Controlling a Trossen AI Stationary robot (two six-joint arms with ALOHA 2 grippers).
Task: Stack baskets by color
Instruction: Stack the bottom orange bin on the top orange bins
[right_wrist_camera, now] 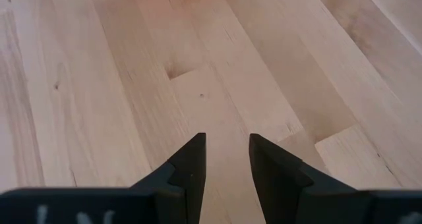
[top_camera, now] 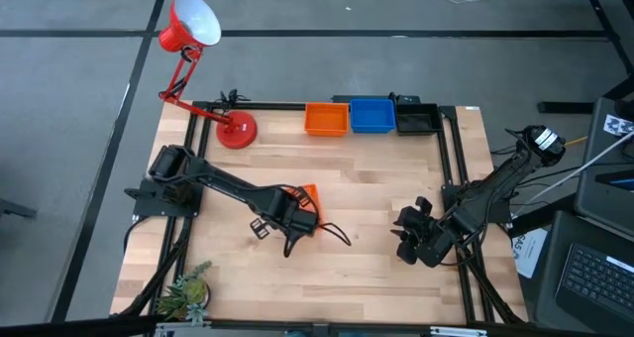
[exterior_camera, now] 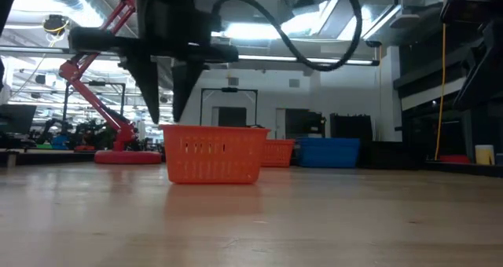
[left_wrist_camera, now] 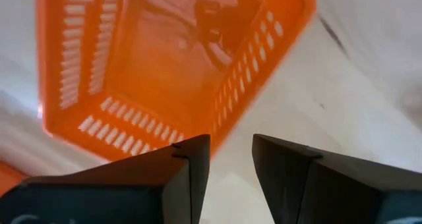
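The pale wooden plank table [top_camera: 376, 193] has a black metal frame [top_camera: 451, 149] running along its far edge and both sides. Most of its middle and near part lies bare, with wide open wood between the two arms.

The red desk lamp [top_camera: 198, 64] stands on its round base at the far left corner, its shade leaning out beyond the table edge.

Along the far edge, three small perforated plastic baskets sit in a row, touching or nearly so: an orange basket [top_camera: 326, 119], then a blue basket [top_camera: 372, 115], then a black basket [top_camera: 416, 118] at the right. Nothing shows inside them.

A second orange mesh-walled basket [exterior_camera: 213, 153] stands upright on the wood left of centre, well apart from the row. Its inside looks bare in the left wrist view. The left gripper [left_wrist_camera: 231, 168] hangs just over its near rim, fingers parted a little and grasping nothing.

The right gripper [right_wrist_camera: 226, 161] hovers low over bare planks near the right edge, fingers slightly apart and released.

A small green plant [top_camera: 188, 289] sits at the near left corner.
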